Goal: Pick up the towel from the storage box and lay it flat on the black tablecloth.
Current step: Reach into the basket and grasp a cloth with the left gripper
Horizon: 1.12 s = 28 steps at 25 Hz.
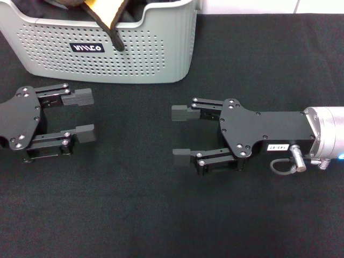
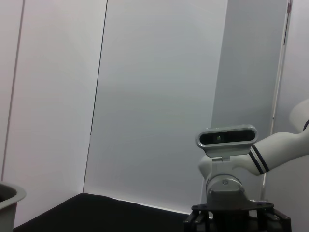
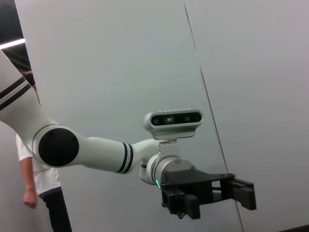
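The storage box (image 1: 134, 54) stands at the back left of the black tablecloth (image 1: 161, 215). The towel (image 1: 107, 15) lies bunched inside it; a yellow fold with black edging hangs over the dipped rim, and the rest is hidden. My left gripper (image 1: 83, 115) is open and empty, well above the cloth just in front of the box. My right gripper (image 1: 180, 134) is open and empty, to the right of the left one, its fingers pointing toward it. The right wrist view shows the left gripper (image 3: 241, 193) from the side.
A brown object (image 1: 70, 4) shows at the box's back edge. The box rim (image 2: 9, 195) appears in the left wrist view, with the right arm's wrist camera (image 2: 227, 137). A person (image 3: 38, 193) stands beyond the left arm. White walls surround the table.
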Each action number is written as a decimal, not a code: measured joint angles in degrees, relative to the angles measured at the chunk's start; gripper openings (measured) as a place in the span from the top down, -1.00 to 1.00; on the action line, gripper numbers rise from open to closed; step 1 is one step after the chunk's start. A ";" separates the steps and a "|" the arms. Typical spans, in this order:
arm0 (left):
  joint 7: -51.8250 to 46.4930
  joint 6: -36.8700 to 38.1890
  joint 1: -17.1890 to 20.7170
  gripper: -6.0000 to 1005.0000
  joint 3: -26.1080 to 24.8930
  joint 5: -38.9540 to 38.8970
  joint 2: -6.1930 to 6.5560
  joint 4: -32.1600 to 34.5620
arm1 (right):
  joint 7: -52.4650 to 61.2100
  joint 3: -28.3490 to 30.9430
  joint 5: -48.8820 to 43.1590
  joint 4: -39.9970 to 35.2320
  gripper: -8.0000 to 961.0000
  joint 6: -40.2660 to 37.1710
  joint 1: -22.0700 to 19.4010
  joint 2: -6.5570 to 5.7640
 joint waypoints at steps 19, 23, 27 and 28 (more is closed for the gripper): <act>-1.01 -0.16 -1.09 -0.36 -4.45 -0.62 -1.02 0.21 | -1.09 0.01 0.00 0.59 -0.73 0.66 -0.18 0.00; -5.27 -0.13 -2.57 -0.36 -10.58 -2.26 -4.12 4.56 | -1.53 0.14 -0.01 0.69 -0.73 2.20 -0.93 0.00; -9.89 -2.89 -3.47 -0.36 -12.71 -4.67 -9.31 18.59 | -1.58 0.07 -0.02 0.70 -0.73 2.99 -1.03 0.00; -10.66 -5.27 -3.29 -0.36 -12.73 -3.39 -10.58 23.27 | -1.58 0.10 -0.02 0.71 -0.73 3.02 -1.20 0.00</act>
